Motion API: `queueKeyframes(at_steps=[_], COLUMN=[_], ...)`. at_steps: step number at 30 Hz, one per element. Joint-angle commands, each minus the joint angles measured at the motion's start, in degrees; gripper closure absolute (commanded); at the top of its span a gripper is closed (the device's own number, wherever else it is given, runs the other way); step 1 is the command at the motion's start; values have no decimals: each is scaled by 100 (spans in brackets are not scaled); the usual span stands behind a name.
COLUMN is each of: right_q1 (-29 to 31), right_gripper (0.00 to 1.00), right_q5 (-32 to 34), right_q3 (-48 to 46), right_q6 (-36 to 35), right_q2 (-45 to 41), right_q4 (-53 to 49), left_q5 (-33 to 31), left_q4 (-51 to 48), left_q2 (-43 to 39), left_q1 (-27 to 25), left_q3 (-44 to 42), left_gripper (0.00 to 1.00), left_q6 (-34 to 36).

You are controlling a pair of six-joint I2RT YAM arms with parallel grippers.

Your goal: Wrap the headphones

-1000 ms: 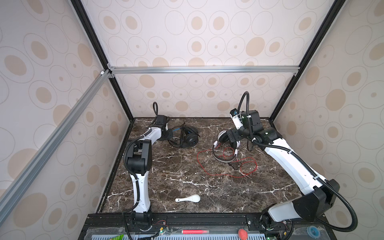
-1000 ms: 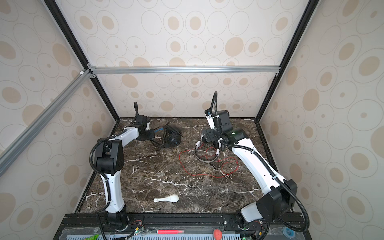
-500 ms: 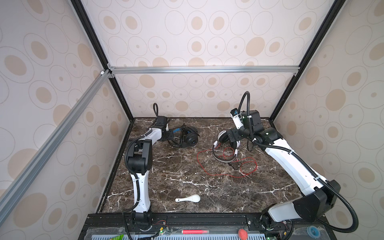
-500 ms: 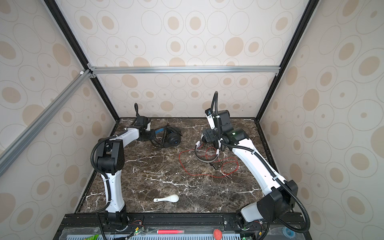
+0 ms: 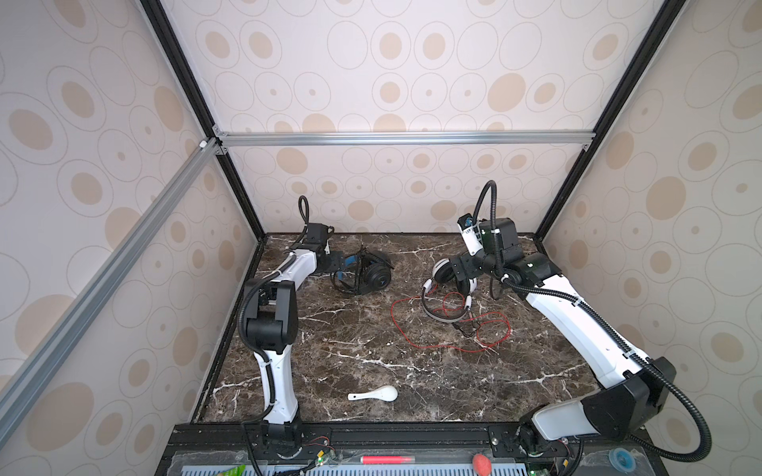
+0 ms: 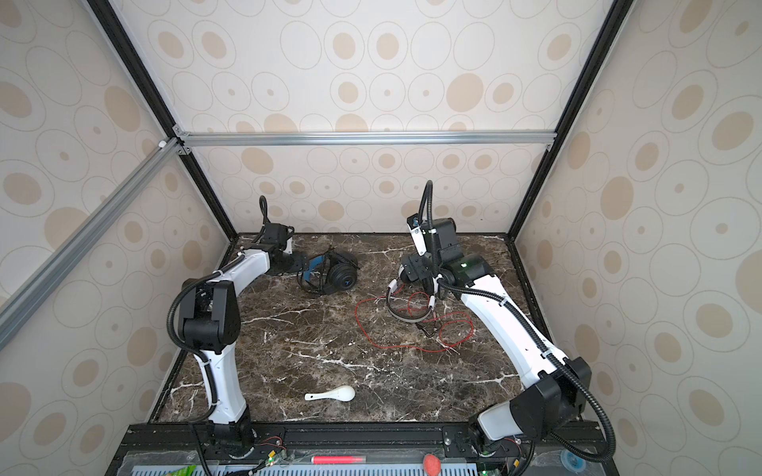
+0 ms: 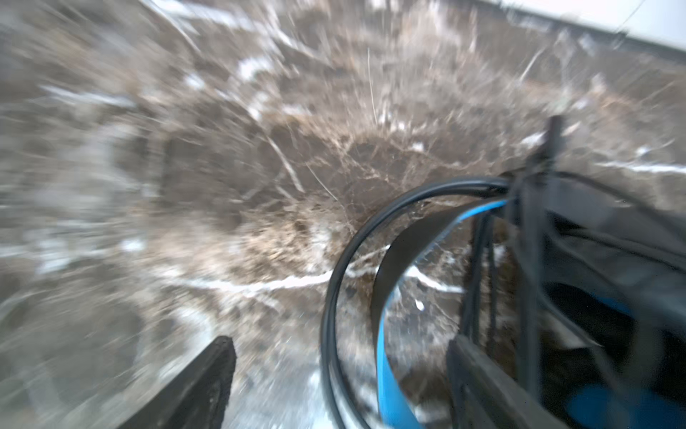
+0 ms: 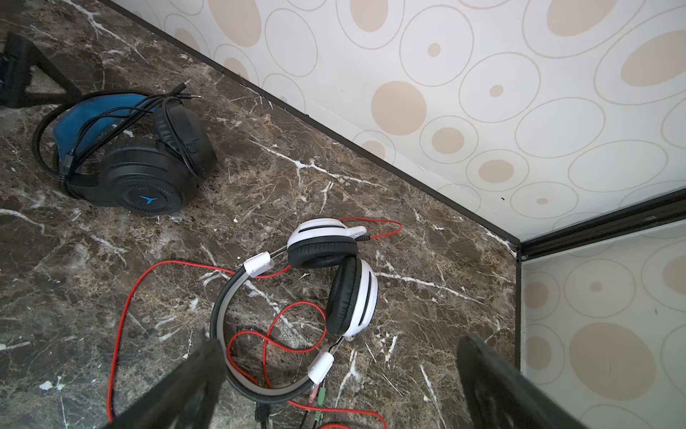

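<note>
The black headphones (image 5: 369, 273) (image 6: 335, 275) with the blue inner band (image 7: 388, 371) lie at the back left, thin black cord looped over them (image 8: 111, 119). My left gripper (image 5: 339, 266) (image 7: 341, 375) is open, its jaws standing either side of the band and cord without clamping them. The white headphones (image 5: 447, 290) (image 6: 408, 298) (image 8: 352, 293) lie at the back right. Their red cord (image 8: 178, 262) sprawls loose over the marble. My right gripper (image 5: 462, 268) (image 8: 341, 349) hovers open above the white headset, holding nothing.
A small white ceramic spoon (image 5: 375, 395) (image 6: 333, 395) lies near the front edge. The back wall (image 8: 445, 111) and the right corner post (image 8: 594, 226) stand close behind both headsets. The left wrist view is motion-blurred.
My left gripper has gone from shut to open at the black headset's band. The right arm and both headsets stay where they were.
</note>
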Motion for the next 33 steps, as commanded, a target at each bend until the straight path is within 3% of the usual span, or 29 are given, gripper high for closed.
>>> queueKeyframes(at_steps=[1, 5, 9, 14, 17, 26, 33], right_q1=[43, 0, -197, -545, -675, -883, -884], right_gripper=[0, 0, 0, 0, 0, 0, 0], right_q5=[98, 174, 103, -55, -79, -313, -296], right_q3=[117, 207, 218, 43, -138, -823, -1160], right_q6=[183, 326, 606, 895, 951, 786, 637], right_q2=[7, 225, 372, 329, 217, -285, -505], right_q4=[-172, -388, -532, -524, -458, -247, -184], left_q5=[-440, -279, 185, 535, 538, 429, 187], left_q4=[-432, -568, 11, 661, 575, 1068, 923], left_q2=[-941, -1466, -1495, -1162, -778, 112, 713], left_q1=[-384, -1605, -2762, -3555, -3847, -4111, -4225], left_q3=[-20, -339, -681, -969, -808, -540, -62], left_gripper=[9, 8, 8, 12, 18, 14, 17], left_q6=[76, -496, -1713, -2744, -2945, -3801, -3992])
